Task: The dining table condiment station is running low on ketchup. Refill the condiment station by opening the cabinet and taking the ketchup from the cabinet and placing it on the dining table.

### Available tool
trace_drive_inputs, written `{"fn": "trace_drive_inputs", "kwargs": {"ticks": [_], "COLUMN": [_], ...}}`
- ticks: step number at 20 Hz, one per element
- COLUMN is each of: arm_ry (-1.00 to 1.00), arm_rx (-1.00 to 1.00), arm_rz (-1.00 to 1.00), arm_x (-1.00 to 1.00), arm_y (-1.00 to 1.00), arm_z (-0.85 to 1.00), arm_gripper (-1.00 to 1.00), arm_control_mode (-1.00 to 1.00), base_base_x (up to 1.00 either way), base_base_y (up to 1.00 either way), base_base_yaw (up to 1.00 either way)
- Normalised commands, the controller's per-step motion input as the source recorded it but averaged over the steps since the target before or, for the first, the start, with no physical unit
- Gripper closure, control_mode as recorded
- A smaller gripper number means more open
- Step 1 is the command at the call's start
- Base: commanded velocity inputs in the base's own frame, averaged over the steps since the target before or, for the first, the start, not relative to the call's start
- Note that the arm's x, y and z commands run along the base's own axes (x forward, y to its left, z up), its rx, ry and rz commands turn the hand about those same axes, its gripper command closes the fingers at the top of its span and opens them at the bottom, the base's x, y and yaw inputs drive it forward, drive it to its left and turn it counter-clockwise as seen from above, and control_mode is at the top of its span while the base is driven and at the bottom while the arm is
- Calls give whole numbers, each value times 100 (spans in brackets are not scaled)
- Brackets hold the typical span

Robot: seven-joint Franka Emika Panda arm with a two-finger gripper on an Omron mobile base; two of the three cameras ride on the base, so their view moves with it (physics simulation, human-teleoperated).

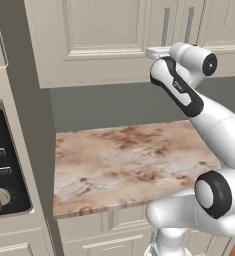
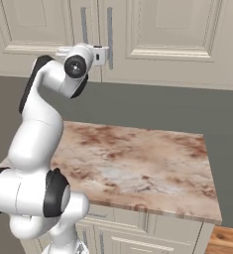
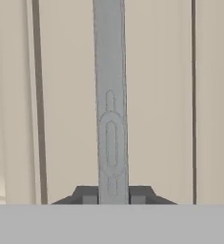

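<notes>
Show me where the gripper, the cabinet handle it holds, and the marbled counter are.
gripper (image 3: 113, 198): hand view, between its fingertips.
cabinet handle (image 3: 109, 71): hand view, upper bar.
marbled counter (image 2: 152, 163): right base view, bare top.

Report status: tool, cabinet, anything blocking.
Tool shut on cabinet handle, right-hand one of the pair. Cabinet doors closed, ketchup not yet reached. Counter below, nothing blocking the door swing.

The cabinet (image 2: 152, 34) hangs at twelve o'clock, above and behind the counter (image 2: 138, 163). Two handles (image 2: 109, 34) stand side by side at its door seam. The gripper (image 3: 112, 194) sits at six o'clock in the hand view, the handle between its fingertips.
</notes>
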Motion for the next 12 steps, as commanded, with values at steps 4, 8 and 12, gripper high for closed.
{"fn": "trace_drive_inputs", "kwargs": {"ticks": [4,8,12], "arm_ry": [-2,0,0], "arm_rx": [0,0,0], "arm_rz": [0,2,0], "arm_x": [-39,-88,-98], "arm_y": [46,69,87], "arm_z": [0,-10,-1], "arm_gripper": [100,100,100], "arm_control_mode": [-100,-100,-100], "base_base_x": [0,0,0], "base_base_y": [0,0,0], "base_base_yaw": [0,0,0]}}
